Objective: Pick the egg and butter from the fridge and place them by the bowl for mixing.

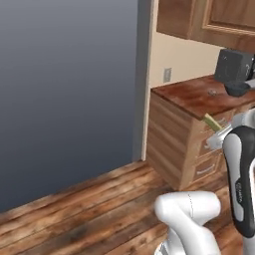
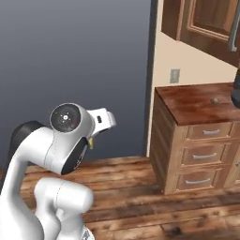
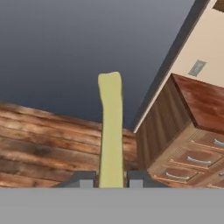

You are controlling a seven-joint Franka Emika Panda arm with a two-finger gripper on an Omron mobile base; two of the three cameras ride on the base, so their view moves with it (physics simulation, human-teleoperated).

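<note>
Fingers [image 3: 111, 179] pinch butter [image 3: 110, 127] at its base; stick's long axis runs straight out fwd, away from hand.

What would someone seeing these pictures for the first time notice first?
Probably the butter, a pale yellow stick clamped between the jaws and jutting straight out in the hand view. Behind it is a blank grey backdrop, with a wooden drawer cabinet beside it on the right.
</note>
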